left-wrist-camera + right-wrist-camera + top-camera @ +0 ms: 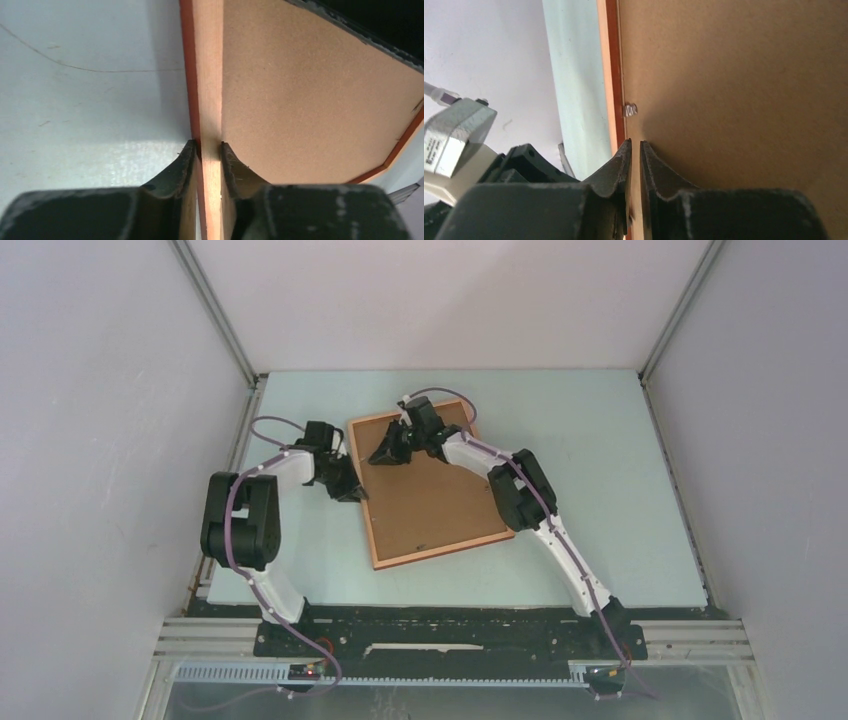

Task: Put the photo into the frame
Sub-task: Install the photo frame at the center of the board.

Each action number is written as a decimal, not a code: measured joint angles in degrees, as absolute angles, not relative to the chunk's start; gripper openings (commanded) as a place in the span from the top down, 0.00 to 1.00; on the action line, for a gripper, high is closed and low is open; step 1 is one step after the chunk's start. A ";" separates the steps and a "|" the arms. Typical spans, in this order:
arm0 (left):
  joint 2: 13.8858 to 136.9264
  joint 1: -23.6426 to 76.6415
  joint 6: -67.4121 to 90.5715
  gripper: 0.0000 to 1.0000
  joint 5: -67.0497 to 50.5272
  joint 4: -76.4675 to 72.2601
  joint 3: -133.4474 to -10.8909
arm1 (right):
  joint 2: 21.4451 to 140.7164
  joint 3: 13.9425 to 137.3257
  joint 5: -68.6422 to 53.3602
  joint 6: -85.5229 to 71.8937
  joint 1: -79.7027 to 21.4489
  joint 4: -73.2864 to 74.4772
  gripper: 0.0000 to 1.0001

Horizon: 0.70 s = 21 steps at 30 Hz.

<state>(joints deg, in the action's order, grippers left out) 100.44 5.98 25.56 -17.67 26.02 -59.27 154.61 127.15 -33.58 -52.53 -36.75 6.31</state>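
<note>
Table (600, 490): frame (445, 549) face-down, left fingers (176, 170) clamp rail.

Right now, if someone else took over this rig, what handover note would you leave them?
Left pincer: shut on the left rail of the frame.
Right pincer: nearly closed at the frame's edge by a metal tab; grip unclear.
The frame lies back-up on the table, backing board in it.
The photo shows in no view; whether it is inside, I cannot tell.
To do: confirm the photo, fasten the backing.

Right tool (634, 150) at frame (611, 75) edge.
Jaws stood nearly closed near a metal tab (630, 109) beside the backing board (734, 100).
</note>
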 measured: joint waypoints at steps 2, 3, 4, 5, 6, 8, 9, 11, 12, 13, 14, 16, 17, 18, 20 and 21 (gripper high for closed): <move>100.44 5.04 25.87 0.61 -17.91 26.13 -59.27 | 153.95 126.43 -33.19 -51.11 -36.60 7.03 0.78; 100.44 4.71 26.13 0.59 -18.35 26.09 -59.27 | 153.80 126.19 -33.26 -50.83 -36.53 7.03 0.76; 100.44 4.47 26.44 0.59 -18.50 25.98 -59.29 | 153.73 126.04 -33.34 -50.61 -36.51 6.98 0.74; 100.44 4.29 26.76 0.59 -18.70 25.91 -59.31 | 153.71 126.04 -33.56 -50.46 -36.53 6.92 0.74; 100.44 4.27 27.03 0.58 -18.79 25.93 -59.33 | 153.71 126.04 -33.74 -50.37 -36.62 6.83 0.74; 100.44 4.27 27.57 0.62 -18.90 25.85 -59.35 | 153.71 126.50 -33.78 -50.02 -36.95 7.14 0.74; 100.44 4.27 27.70 0.65 -18.87 25.85 -59.35 | 153.75 127.02 -33.65 -49.69 -37.08 7.79 0.75; 100.44 4.27 28.10 0.73 -18.81 25.87 -59.35 | 153.82 128.03 -33.10 -48.93 -37.39 8.78 0.80; 100.44 4.27 28.03 0.76 -18.72 25.87 -59.35 | 153.88 128.66 -32.77 -48.69 -37.60 9.13 0.82; 100.51 4.27 28.25 0.80 -18.70 25.89 -59.35 | 154.01 129.21 -32.53 -48.47 -37.78 9.34 0.86; 100.62 4.27 28.10 0.82 -18.63 25.87 -59.35 | 154.26 130.08 -32.14 -48.36 -38.06 9.63 0.90; 100.84 4.27 28.21 0.86 -18.81 25.65 -59.35 | 154.87 131.72 -31.81 -48.14 -38.52 9.96 0.93; 100.84 4.27 28.08 0.87 -18.87 25.63 -59.35 | 155.44 132.94 -31.51 -48.14 -38.76 10.48 0.94; 100.84 4.27 28.05 0.89 -18.87 25.63 -59.35 | 156.05 134.15 -31.44 -48.12 -38.87 10.98 0.94; 100.84 4.27 28.03 0.90 -18.87 25.63 -59.35 | 157.14 135.92 -31.14 -48.16 -39.05 11.53 0.94; 100.84 4.27 27.99 0.91 -19.00 25.58 -59.35 | 157.49 136.20 -30.92 -48.25 -39.05 11.81 0.94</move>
<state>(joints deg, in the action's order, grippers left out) 100.84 4.27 27.99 -19.00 25.58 -59.35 157.49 136.20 -30.92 -48.25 -39.05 11.81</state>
